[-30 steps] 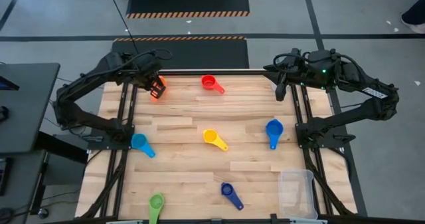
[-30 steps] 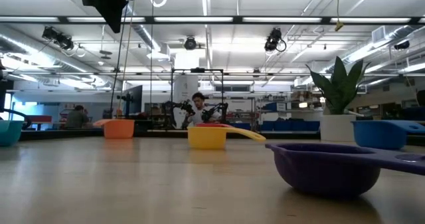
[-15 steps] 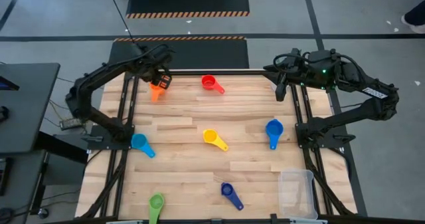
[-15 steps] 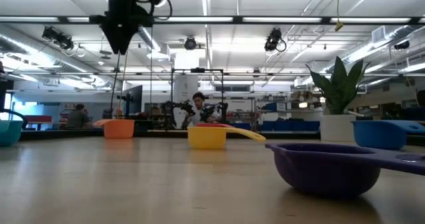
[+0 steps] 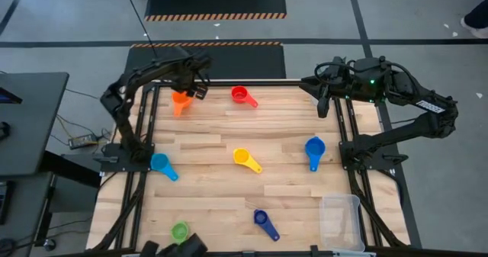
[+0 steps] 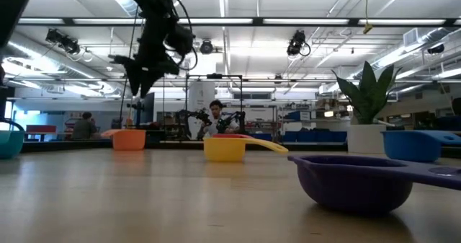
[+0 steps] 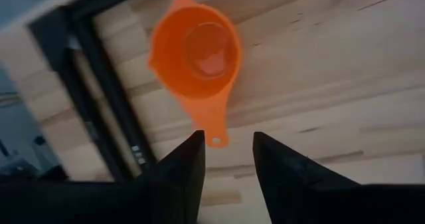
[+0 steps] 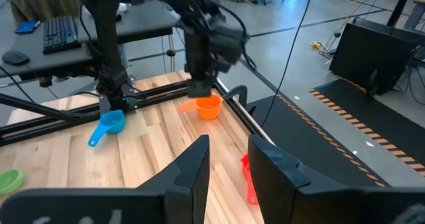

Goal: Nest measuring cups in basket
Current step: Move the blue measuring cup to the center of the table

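Observation:
Several measuring cups lie apart on the wooden table: orange (image 5: 180, 101) at the far left, red (image 5: 242, 95), yellow (image 5: 245, 159), blue (image 5: 314, 150), light blue (image 5: 161, 164), dark blue (image 5: 264, 223) and green (image 5: 180, 231). The clear basket (image 5: 341, 220) stands at the near right corner. My left gripper (image 7: 226, 141) hangs open above the orange cup (image 7: 196, 51), its fingertips on either side of the handle's end and clear of it. At the far right edge my right gripper (image 8: 229, 147) waits open with nothing between its fingers.
Black rails run along the table's left (image 5: 145, 135) and right (image 5: 347, 135) sides. Something dark (image 5: 187, 248) shows at the near edge beside the green cup. A white plant pot (image 6: 367, 138) stands beyond the table. Bare wood lies between the cups.
My left gripper has come down and gone a little toward the table's far right, with its arm folding up closer to the far edge. The orange cup has stayed on the table. A dark thing has come into view at the near edge.

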You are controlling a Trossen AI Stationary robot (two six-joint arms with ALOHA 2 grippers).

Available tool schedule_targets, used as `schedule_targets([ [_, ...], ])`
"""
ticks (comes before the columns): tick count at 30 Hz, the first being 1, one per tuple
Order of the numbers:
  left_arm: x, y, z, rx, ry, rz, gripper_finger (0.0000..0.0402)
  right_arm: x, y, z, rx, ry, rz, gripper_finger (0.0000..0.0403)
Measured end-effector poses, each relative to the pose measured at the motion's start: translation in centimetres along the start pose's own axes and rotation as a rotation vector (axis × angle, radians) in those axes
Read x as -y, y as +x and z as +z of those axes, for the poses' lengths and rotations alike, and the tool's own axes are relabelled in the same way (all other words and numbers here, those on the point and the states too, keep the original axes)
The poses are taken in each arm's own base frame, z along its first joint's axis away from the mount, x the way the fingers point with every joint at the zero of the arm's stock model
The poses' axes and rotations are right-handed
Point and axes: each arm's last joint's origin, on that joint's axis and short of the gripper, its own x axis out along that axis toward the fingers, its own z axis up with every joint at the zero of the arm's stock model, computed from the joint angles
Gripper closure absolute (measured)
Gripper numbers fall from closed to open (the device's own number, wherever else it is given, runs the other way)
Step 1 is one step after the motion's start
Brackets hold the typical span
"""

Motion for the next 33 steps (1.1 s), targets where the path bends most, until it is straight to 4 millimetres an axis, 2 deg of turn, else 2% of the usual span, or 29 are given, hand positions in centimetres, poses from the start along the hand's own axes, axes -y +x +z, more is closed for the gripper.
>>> schedule_targets([
  [8,1.5,3.9,1.8,-0.085,0.031,0.043,0.0267,0.0,0.0,0.0,0.003,0.001,0.001,0.0293],
  [16,2.6,6.5,2.9,-0.114,0.052,0.075,0.0267,0.0,0.0,0.0,0.003,0.0,0.0,0.0293],
  [25,2.5,7.1,3.2,-0.112,0.054,0.092,0.0267,0.0,0.0,0.2,0.021,-0.004,0.002,0.0293],
  [30,2.2,6.7,2.4,-0.197,0.108,0.116,0.0267,0.0,0.0,0.2,0.023,-0.005,0.002,0.0293],
  [33,2.3,5.7,1.9,-0.212,0.131,0.125,0.0267,0.0,0.0,0.2,0.02,-0.033,0.002,0.0293],
])
